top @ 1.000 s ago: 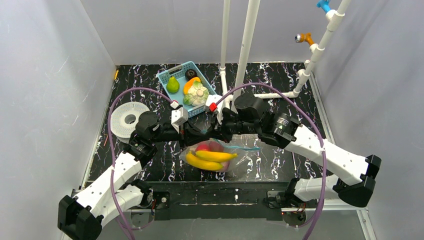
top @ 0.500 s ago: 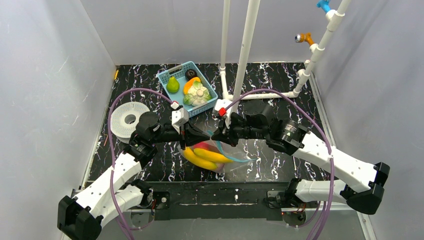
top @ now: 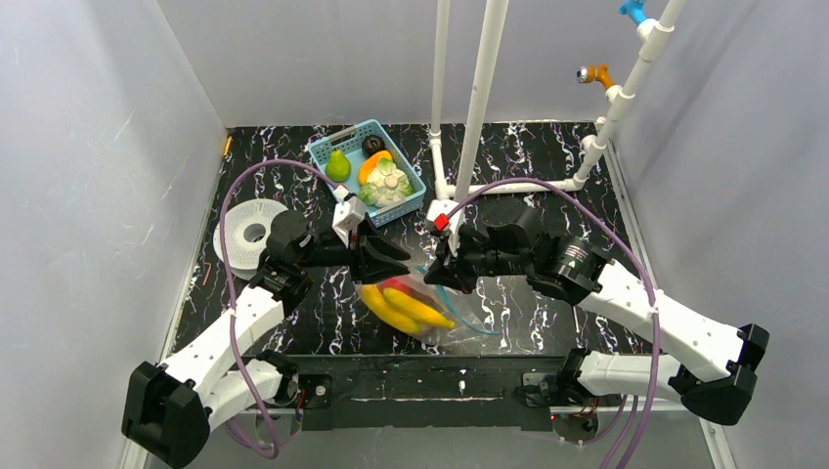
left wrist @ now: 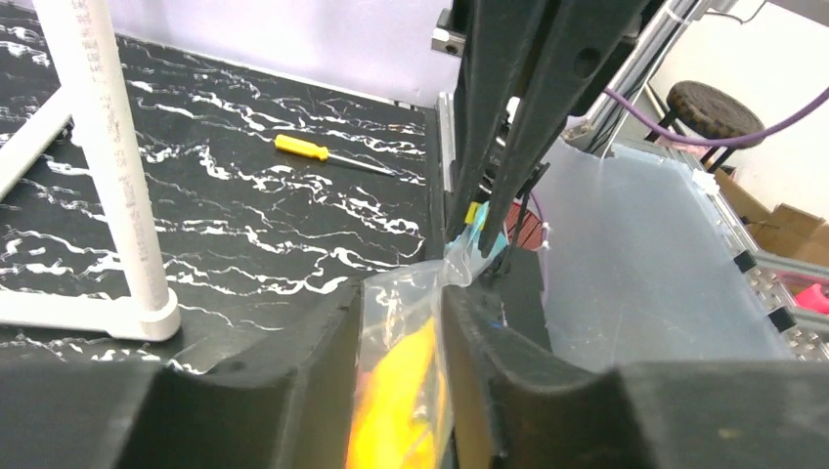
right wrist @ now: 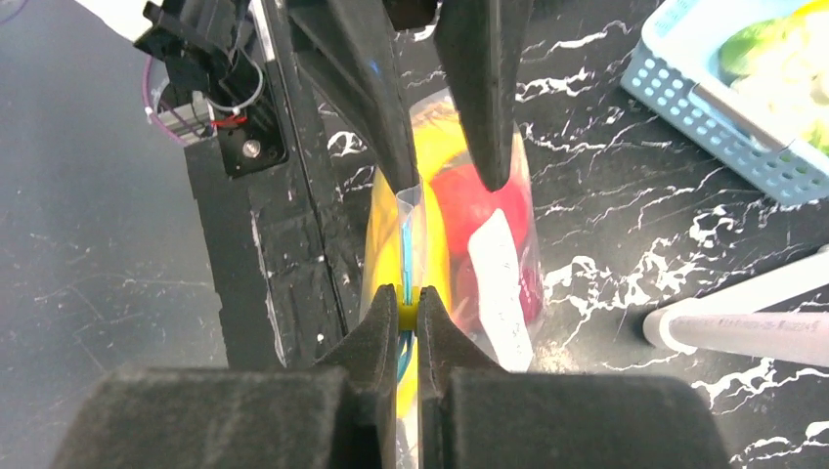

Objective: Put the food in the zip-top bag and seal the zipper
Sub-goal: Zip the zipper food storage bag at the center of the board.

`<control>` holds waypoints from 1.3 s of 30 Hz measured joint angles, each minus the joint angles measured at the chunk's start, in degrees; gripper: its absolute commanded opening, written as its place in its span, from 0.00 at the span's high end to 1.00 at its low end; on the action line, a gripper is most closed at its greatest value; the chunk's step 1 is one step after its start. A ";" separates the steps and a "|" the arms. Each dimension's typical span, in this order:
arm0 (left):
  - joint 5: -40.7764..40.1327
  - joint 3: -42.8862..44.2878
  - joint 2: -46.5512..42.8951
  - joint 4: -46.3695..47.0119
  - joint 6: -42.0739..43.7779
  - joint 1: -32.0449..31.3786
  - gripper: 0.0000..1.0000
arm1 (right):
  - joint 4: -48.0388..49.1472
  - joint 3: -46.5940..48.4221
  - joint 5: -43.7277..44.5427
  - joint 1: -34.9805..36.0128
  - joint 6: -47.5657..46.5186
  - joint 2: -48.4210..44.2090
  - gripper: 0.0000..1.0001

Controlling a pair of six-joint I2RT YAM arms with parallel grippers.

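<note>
Black marbled table [top: 547, 156], white walls [top: 98, 147], white pipe frame [top: 479, 98]. Left gripper [left wrist: 401, 293] fingers spread around zip-top bag [top: 467, 311]; right gripper [right wrist: 406, 298] pinches zipper [right wrist: 404, 249].

- Plain pale-grey walls [top: 98, 147] are closing in the space to the left of, to the right of and beyond the jaws.
- A black tabletop [top: 547, 161] veined in white is spreading beneath the jaws.
- A white pipe frame [top: 482, 98] is rising just beyond the jaws.
- A round dark stool [left wrist: 719, 112] is standing outside, well past the left jaws.
- Soft, even light is falling over everything.
</note>
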 measured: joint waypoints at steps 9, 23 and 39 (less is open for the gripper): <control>3.21 -0.27 -1.25 3.85 -2.93 -0.11 0.41 | -2.97 1.72 -0.29 -0.02 -0.38 2.18 0.99; 2.56 -0.33 -2.42 4.44 -3.29 -2.20 0.69 | -3.67 4.73 -1.73 0.00 -0.39 5.81 0.99; 0.87 -0.33 -2.03 0.61 -0.80 -2.20 0.79 | -3.50 5.14 -2.71 -0.02 -0.37 5.82 0.99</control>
